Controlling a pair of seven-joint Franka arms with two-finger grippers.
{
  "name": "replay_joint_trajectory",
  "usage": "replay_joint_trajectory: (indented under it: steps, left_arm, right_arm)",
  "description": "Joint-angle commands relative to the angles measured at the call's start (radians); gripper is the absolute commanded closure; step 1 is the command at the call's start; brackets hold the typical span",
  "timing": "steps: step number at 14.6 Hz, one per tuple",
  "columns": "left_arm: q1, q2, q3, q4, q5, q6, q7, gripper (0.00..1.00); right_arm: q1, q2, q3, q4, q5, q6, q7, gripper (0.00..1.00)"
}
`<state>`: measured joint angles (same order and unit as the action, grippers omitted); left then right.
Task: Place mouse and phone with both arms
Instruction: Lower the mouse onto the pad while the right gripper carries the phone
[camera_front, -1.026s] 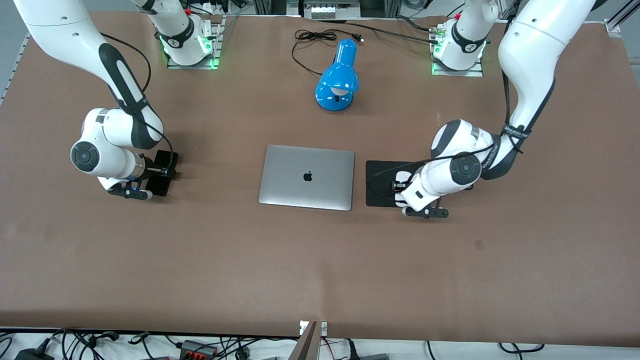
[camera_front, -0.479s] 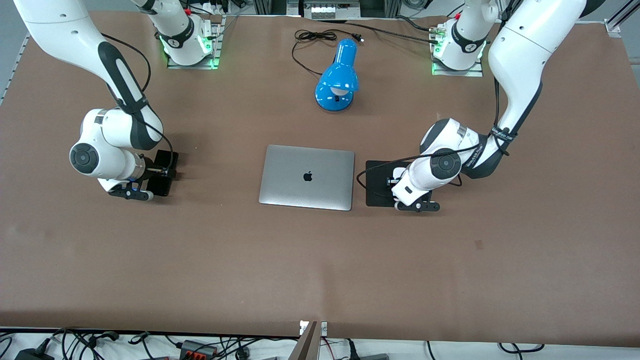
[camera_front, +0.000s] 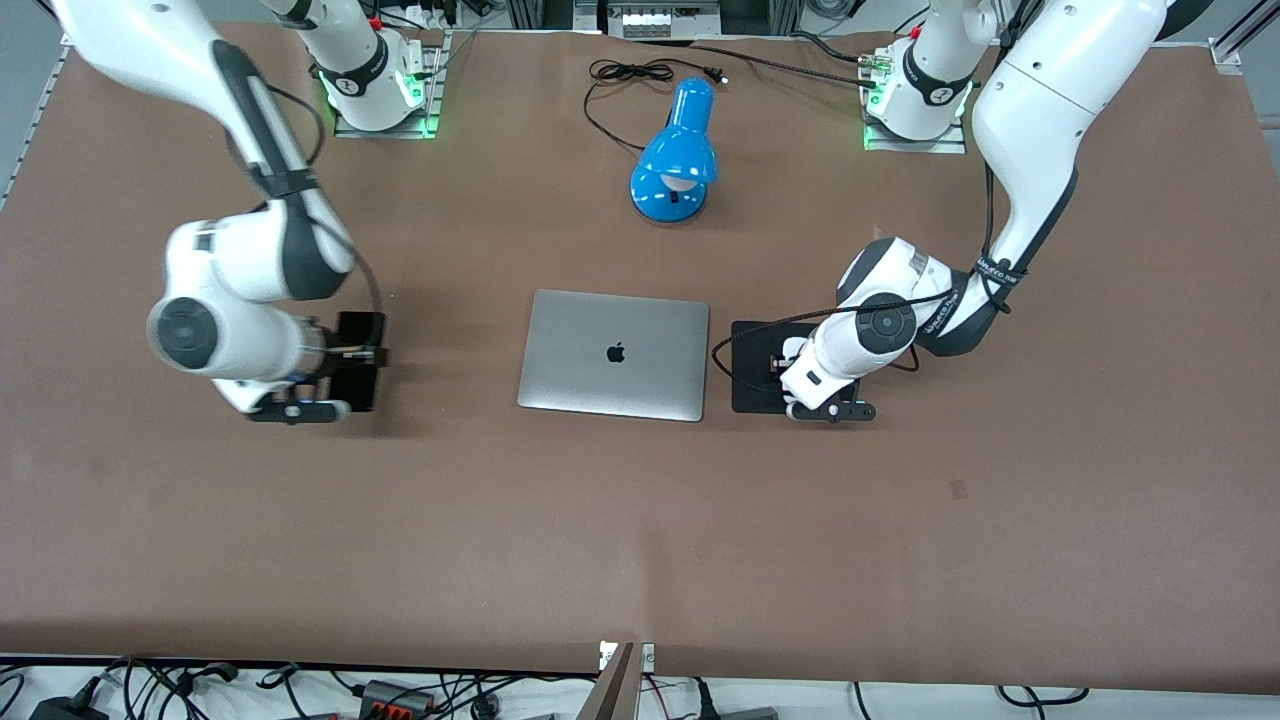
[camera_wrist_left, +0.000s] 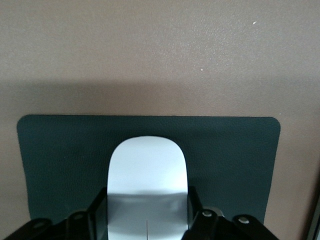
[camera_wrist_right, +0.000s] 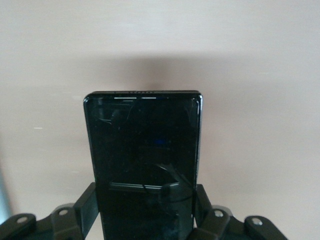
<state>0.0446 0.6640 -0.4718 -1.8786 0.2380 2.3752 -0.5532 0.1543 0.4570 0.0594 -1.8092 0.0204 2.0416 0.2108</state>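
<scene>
Brown table (camera_front: 640, 520) fills my front feed, with a closed silver laptop (camera_front: 614, 354) flat at the centre of the frame and a blue lamp (camera_front: 676, 160) lying above it near the top, its black cord looping toward the bases. Just beside the laptop, toward the left arm's end, lies a black pad (camera_front: 752, 385). I have the left gripper (camera_wrist_left: 147, 205) down low at that pad, and the mouse (camera_wrist_left: 147, 170) rests on the pad inside it, its rounded end sticking out toward the pad's edge in the wrist feed. Whether the left gripper is clamped on the mouse or sits loose around it, I cannot tell from either feed. At the right arm's end of the table, level with the laptop in the middle band of the frame, the right gripper (camera_wrist_right: 146, 200) is held wide by the phone (camera_wrist_right: 143, 140), pinching its two long edges. The phone is held flat, glossy face up, over bare table and well apart from the laptop, and it throws a soft shadow onto the surface beneath it. Both bases glow green along the top edge of the frame.
</scene>
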Motion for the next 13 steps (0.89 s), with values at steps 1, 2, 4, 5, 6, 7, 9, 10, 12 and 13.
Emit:
replay_joint_trajectory:
  steps: [1,2,4,5,6,7,9,10,12,13]
  left_arm:
    - [-0.003,-0.011,0.006,-0.010,0.030,0.007,-0.024,0.00]
    - [-0.003,-0.015,0.004,-0.010,0.030,0.004,-0.022,0.00]
    - [0.001,-0.040,0.004,-0.007,0.030,-0.002,-0.017,0.00]
    - [0.006,-0.066,0.002,-0.004,0.030,-0.028,-0.016,0.00]
    - [0.008,-0.095,0.002,0.007,0.030,-0.078,-0.013,0.00]
    - [0.011,-0.121,0.004,0.022,0.032,-0.117,-0.004,0.00]
    - [0.043,-0.159,0.001,0.061,0.032,-0.183,0.047,0.00]
    - [0.061,-0.170,-0.002,0.085,0.032,-0.217,0.085,0.00]
    - [0.093,-0.191,-0.005,0.156,0.032,-0.321,0.182,0.00]
    - [0.100,-0.208,-0.005,0.198,0.030,-0.393,0.222,0.00]
  right_arm:
    - [0.114,0.081,-0.006,0.077,0.006,-0.002,0.102,0.85]
    - [0.131,0.094,-0.006,0.077,0.007,0.027,0.110,0.85]
    - [0.165,0.130,-0.004,0.076,0.047,0.055,0.116,0.85]
    - [0.183,0.141,-0.004,0.071,0.061,0.075,0.114,0.85]
    - [0.211,0.159,-0.004,0.067,0.062,0.095,0.116,0.85]
    - [0.229,0.170,-0.006,0.059,0.062,0.104,0.124,0.85]
    - [0.234,0.177,-0.006,0.025,0.062,0.130,0.142,0.85]
    - [0.232,0.173,-0.006,0.001,0.062,0.141,0.145,0.85]
    - [0.232,0.157,-0.006,-0.036,0.062,0.141,0.171,0.85]
    - [0.234,0.146,-0.006,-0.051,0.061,0.140,0.206,0.85]
